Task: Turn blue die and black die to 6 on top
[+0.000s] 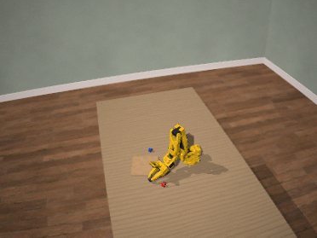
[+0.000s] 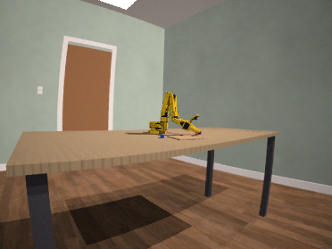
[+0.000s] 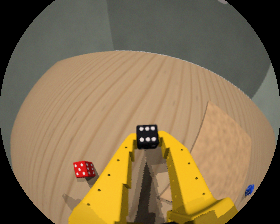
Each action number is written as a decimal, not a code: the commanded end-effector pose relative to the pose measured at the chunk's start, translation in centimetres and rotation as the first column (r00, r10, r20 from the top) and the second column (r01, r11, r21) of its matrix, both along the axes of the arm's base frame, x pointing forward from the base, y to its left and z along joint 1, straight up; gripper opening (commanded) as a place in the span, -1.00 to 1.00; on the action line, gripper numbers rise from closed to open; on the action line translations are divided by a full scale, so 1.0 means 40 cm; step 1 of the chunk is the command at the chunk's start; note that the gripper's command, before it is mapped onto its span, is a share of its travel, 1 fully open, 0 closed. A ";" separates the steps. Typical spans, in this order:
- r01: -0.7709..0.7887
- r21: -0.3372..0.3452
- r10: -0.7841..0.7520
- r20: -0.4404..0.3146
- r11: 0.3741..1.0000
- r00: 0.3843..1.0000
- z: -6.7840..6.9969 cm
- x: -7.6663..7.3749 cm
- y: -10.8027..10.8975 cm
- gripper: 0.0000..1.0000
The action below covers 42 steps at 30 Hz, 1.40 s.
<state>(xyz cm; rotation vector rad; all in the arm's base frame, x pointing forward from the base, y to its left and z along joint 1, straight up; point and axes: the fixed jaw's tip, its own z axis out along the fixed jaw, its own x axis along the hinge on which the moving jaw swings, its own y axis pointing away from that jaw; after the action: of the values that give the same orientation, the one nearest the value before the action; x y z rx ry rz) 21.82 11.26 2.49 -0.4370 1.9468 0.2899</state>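
Note:
My gripper (image 1: 150,178) (image 3: 148,142) is shut on the black die (image 3: 147,135), held at the fingertips. A six-pip face of it shows to the wrist camera; its other faces are hidden. In the top view the fingertips are near the mat's front edge; their height is hard to tell. The blue die (image 1: 150,150) (image 2: 161,136) (image 3: 249,190) lies off the mat, beyond its back edge in the top view; its pips are too small to read. The tan square mat (image 1: 138,166) (image 3: 220,145) lies on the table, partly hidden by the arm.
The red die (image 1: 164,184) (image 3: 84,169) lies on the table off the mat, to the left of the fingers in the wrist view. The arm's base (image 1: 193,154) (image 2: 157,127) stands on the wooden table (image 1: 145,112) (image 2: 89,148), behind the gripper.

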 end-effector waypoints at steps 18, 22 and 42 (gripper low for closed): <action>0.003 0.017 -0.004 0.047 1.000 0.999 0.004 0.016 0.004 -1.00; 0.003 0.017 -0.004 0.047 1.000 0.999 0.000 0.016 0.004 -1.00; 0.003 0.017 -0.004 0.047 1.000 0.999 -0.007 0.016 0.004 -1.00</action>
<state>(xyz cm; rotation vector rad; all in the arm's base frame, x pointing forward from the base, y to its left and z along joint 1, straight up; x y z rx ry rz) 21.86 11.28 1.43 -0.4368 1.9456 0.2901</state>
